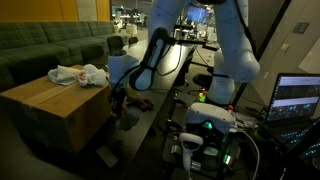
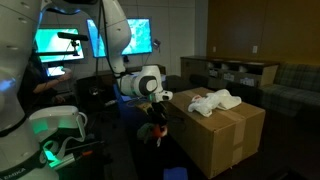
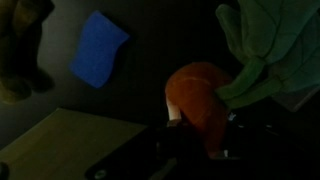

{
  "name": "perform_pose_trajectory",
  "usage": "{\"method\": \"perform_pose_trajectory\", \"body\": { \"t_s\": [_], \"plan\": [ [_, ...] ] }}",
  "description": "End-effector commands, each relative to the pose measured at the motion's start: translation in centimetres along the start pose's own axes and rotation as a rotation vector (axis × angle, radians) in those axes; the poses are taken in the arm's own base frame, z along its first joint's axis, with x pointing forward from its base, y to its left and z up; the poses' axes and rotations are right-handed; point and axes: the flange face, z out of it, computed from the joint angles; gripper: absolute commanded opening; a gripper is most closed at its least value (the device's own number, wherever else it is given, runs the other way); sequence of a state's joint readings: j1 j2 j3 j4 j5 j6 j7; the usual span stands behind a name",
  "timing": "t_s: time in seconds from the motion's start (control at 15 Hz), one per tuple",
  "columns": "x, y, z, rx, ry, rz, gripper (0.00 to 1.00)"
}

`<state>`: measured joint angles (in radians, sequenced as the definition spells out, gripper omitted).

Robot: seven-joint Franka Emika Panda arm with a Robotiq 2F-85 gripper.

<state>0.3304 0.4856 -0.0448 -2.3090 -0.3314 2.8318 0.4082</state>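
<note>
My gripper (image 3: 200, 135) is shut on an orange plush carrot (image 3: 195, 100) with green leaves (image 3: 270, 50). In both exterior views the gripper (image 1: 118, 100) (image 2: 155, 118) hangs low beside a cardboard box (image 1: 55, 110) (image 2: 225, 135), close to its side wall, with the orange toy (image 2: 150, 131) in its fingers just above the dark tabletop. The box's tan corner shows in the wrist view (image 3: 60, 145). A white crumpled cloth (image 1: 78, 74) (image 2: 215, 101) lies on top of the box.
A blue square cloth (image 3: 98, 48) and a dark plush toy (image 3: 20, 50) lie on the dark tabletop below the gripper. A green sofa (image 1: 50, 45) stands behind the box. Lit monitors (image 2: 125, 38) and a laptop (image 1: 298, 98) stand near the robot base.
</note>
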Motion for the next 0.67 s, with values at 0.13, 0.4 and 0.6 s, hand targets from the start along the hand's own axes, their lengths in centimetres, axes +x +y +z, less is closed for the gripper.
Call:
{"method": "perform_pose_trajectory", "body": {
  "t_s": [0.13,0.4,0.6],
  "plan": [
    [0.2,-2.9,4.7,-0.017,0.001,0.075,0.04],
    [-0.2,-4.9,6.6,-0.015,-0.023,0.085,0.21],
    [-0.1,-5.6,7.2,-0.016,-0.028,0.094,0.57]
  ]
}}
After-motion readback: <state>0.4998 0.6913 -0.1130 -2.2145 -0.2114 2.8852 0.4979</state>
